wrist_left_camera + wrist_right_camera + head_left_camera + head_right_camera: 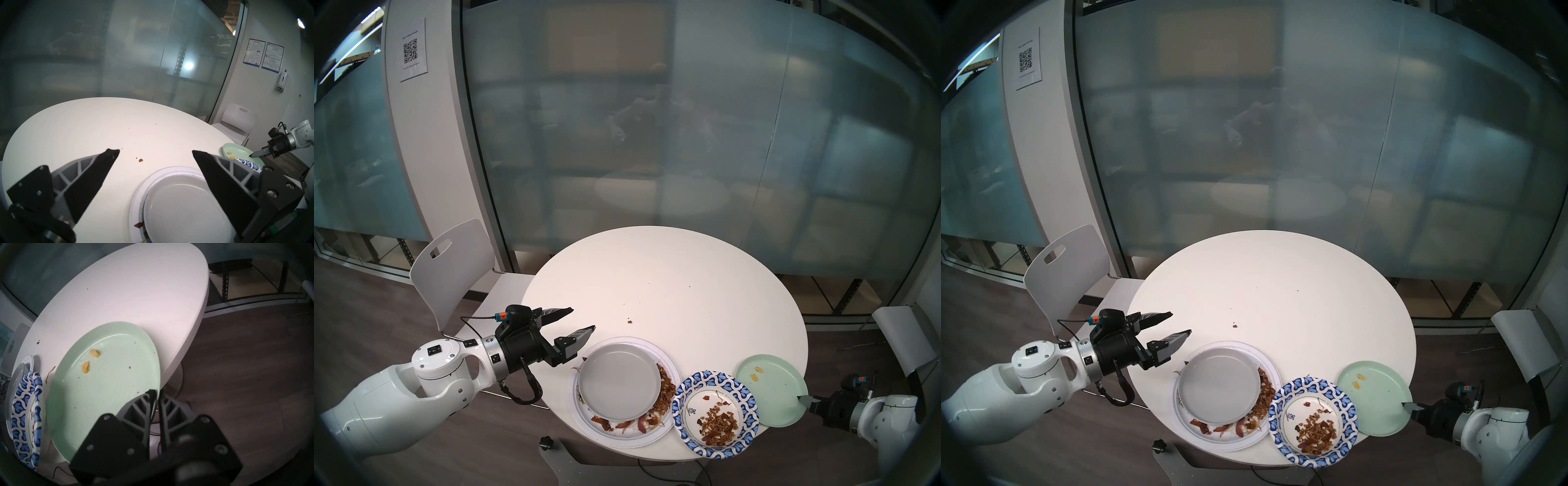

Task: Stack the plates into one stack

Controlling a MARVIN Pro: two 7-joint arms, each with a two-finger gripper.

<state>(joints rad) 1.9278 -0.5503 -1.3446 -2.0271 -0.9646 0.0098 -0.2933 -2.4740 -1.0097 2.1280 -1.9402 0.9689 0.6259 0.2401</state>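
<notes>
On the round white table [653, 271], the large white paper plate [667, 361] sits near the 7 o'clock edge in the head view, with brown and reddish food scraps [665, 390] along its near and right rim. A grey plate [619, 380] lies inside it, shifted toward 11 o'clock, its surface clean. Just beside it at 3 o'clock, the blue-and-white patterned paper plate [716, 415] holds a heap of brown crumbs and overhangs the table's near edge. The pale-green plate [772, 388] lies at 4 o'clock on the table, carrying two small yellow bits [90, 361], its left rim under the patterned plate's edge and its right part past the table edge.

The right gripper [155, 393] has its two fingers drawn narrowly around the green plate's rim at 3 o'clock in the wrist view, one above and one below; whether they already press on it cannot be told. The left gripper [583, 319] hovers with jaws spread wide and nothing between them, at 10 o'clock from the grey plate and apart from it.

The middle of the white plate beneath the grey one is hidden. The right gripper's lower finger is hidden by the plate in the head views.
</notes>
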